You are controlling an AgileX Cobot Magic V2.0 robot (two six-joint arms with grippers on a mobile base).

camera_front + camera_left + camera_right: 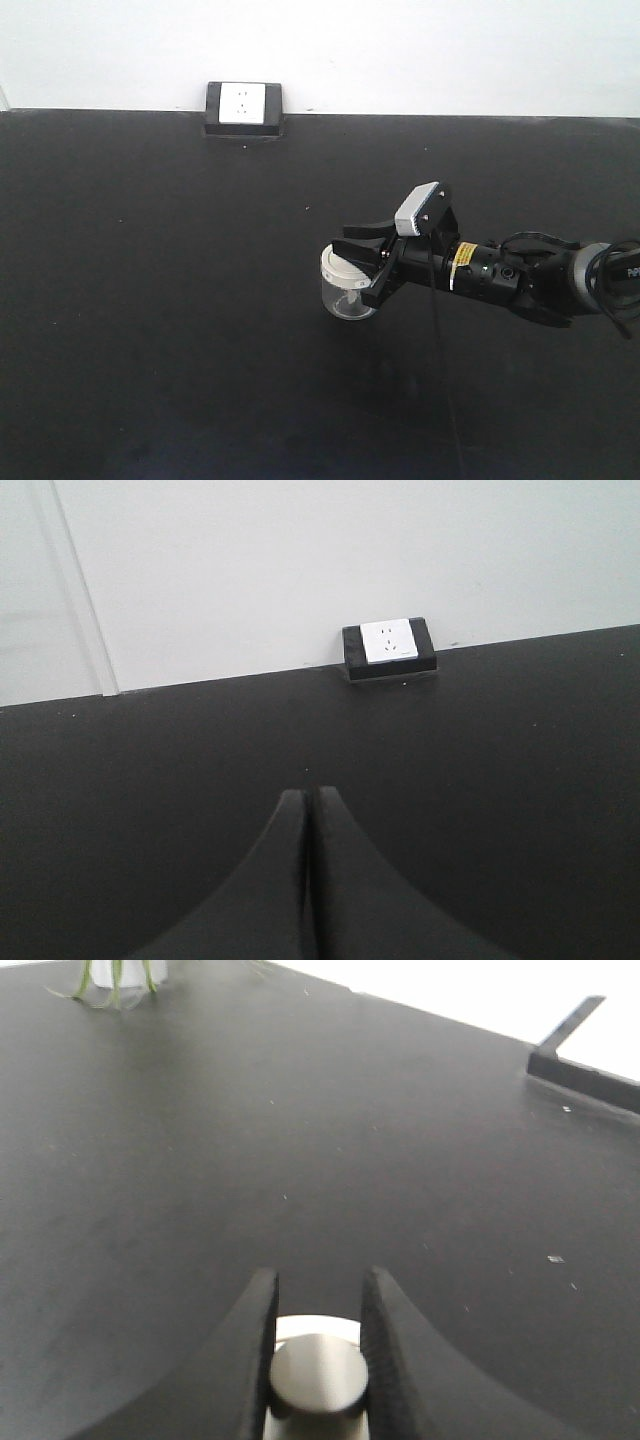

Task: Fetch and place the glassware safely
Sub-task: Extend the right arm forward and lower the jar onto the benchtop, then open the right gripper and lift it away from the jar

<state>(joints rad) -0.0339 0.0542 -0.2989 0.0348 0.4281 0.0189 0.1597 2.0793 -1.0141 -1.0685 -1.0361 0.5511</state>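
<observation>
The jar has been fetched, it seems: its knob is pinched by the right gripper. Whether the jar rests on the black bench or hangs just above it cannot be told. It sits near the middle, a little toward the right edge. Setting it down and letting go may be left. The right arm is stretched in low from the right edge. The left gripper is shut with nothing in it.
</observation>
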